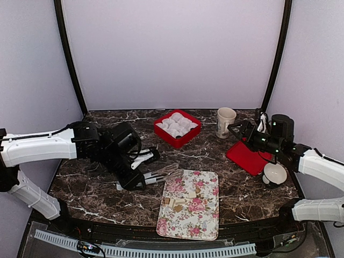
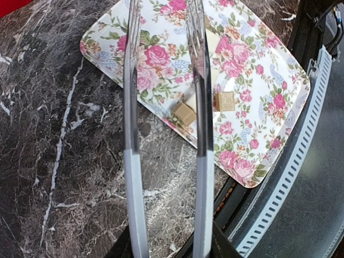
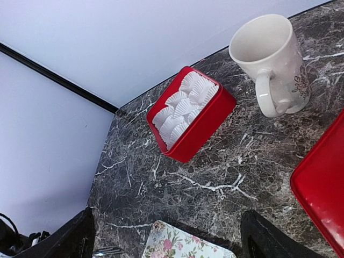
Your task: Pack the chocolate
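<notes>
**Chocolate on the tray at the front rim, tongs in the left gripper, right gripper empty**

The left gripper (image 1: 167, 171) hangs low over the marble table (image 1: 97, 199), holding long thin tongs, their arms parallel with a gap between them. Their tips reach the far left corner of the floral tray (image 1: 207, 217). Bare marble lies open to their left.

The chocolate (image 2: 184, 113) lies on the left half of this tray as a few small tan and cream pieces. In the left wrist view one shows between the tongs' arms and another just right of them. The tray's near edge sits at the table's front rim.

Behind, mid-table, the red box (image 1: 172, 141) holds white paper cups (image 1: 178, 123), with free marble between box and tray. The mug (image 1: 226, 122) stands upright to its right, near the back wall. The red lid (image 1: 247, 157) lies flat in front of it, and a small white bowl (image 1: 274, 173) sits by the right edge.

The right gripper (image 3: 166, 226) is raised above the lid's far corner, its jaws spread wide and empty.
</notes>
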You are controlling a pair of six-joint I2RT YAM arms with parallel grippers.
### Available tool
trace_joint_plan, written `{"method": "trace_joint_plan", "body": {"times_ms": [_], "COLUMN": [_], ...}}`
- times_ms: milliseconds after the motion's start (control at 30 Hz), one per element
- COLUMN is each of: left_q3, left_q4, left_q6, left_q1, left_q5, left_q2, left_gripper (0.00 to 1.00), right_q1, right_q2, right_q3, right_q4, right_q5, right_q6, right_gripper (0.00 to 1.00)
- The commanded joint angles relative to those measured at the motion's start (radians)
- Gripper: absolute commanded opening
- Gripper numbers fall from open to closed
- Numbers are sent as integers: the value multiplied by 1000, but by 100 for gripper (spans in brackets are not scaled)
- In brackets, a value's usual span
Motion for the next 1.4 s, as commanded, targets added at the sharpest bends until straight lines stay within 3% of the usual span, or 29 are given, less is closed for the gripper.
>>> {"method": "trace_joint_plan", "body": {"times_ms": [0,300,867,1167,1367], "left_q3": [5,72,127,141,122], "left_q4": [5,25,40,14,9], "left_q6": [16,101,176,179,157], "left_q1": [-88,-188,-197,-196,-185], "left_q5": [-120,-165,-161,-194,-150], "left_q2": [26,180,309,309,201], "left_gripper": [37,38,35,30,21], "right_q1": [-5,-6,-6,-5,-6], "right_q2": [-69,-99,-103,-88,-83], "right_q3": [-52,-72,-69,-57,-44], "right_q4": [75,70,52,51,41], "right_q5": [9,14,24,23,17], "right_q6": [44,58,53,45,32], "right_gripper": [94,94,94,94,94]}}
